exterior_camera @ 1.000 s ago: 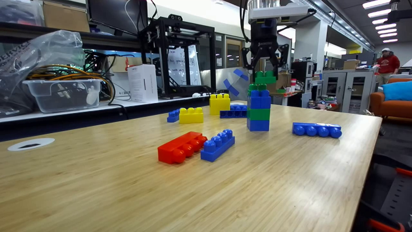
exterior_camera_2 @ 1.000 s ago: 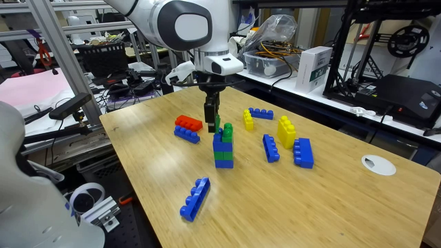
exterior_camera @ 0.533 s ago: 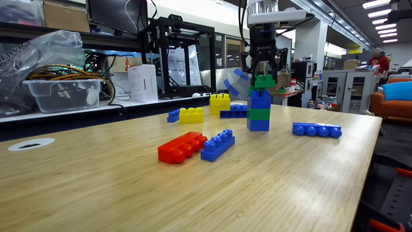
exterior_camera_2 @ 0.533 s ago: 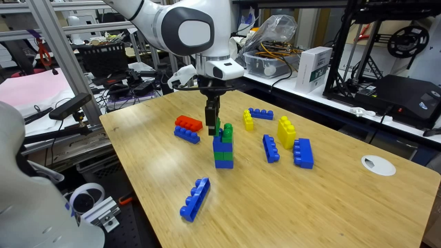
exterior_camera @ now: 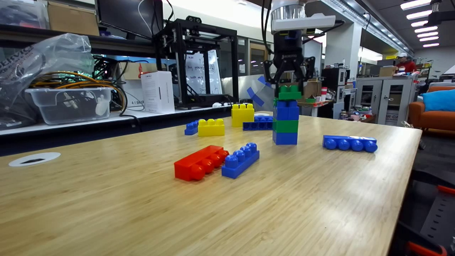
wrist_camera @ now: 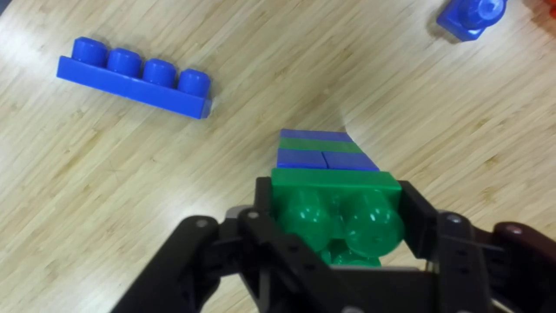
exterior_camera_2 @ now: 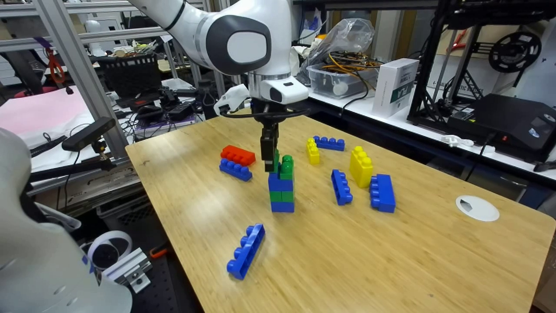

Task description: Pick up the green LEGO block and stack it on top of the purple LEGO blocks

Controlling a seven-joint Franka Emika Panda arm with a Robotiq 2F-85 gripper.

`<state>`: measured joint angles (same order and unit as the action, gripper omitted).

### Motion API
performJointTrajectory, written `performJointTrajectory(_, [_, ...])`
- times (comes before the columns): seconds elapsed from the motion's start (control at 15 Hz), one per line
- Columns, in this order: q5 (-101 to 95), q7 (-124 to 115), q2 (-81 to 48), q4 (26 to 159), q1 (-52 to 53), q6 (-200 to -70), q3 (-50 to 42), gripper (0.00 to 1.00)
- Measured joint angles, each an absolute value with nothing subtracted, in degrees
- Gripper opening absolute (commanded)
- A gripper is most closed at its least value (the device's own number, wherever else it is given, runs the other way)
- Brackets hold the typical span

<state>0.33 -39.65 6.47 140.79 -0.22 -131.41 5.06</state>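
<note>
My gripper (exterior_camera: 289, 89) is shut on the green LEGO block (exterior_camera: 289, 94), studs up, with a finger on each side. The block also shows in the wrist view (wrist_camera: 334, 178); in an exterior view a finger hides most of it (exterior_camera_2: 276, 156). It is just above the front half of the purple LEGO blocks (exterior_camera: 286, 113), an upright tower (exterior_camera_2: 282, 185) of blue-violet and green layers with a blue lowest layer. Another green brick (exterior_camera_2: 286, 168) sits on the tower's other half, beside the held block. I cannot tell whether the held block touches the studs below.
A red brick (exterior_camera: 199, 163) and a blue brick (exterior_camera: 240, 161) lie near each other. A long blue brick (exterior_camera: 350, 142) lies on its side, also in the wrist view (wrist_camera: 134, 84). Yellow bricks (exterior_camera_2: 361, 167) and further blue bricks (exterior_camera_2: 383, 193) lie beyond the tower.
My gripper has lowered with the green block, closing the gap above the tower, and shifted slightly sideways over it. The tower and loose bricks have not moved.
</note>
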Motion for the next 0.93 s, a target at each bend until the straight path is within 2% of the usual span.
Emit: performJointTrajectory(0.93, [0.3, -40.1, 4.6, 141.7, -0.2, -135.6, 5.1, 0.44])
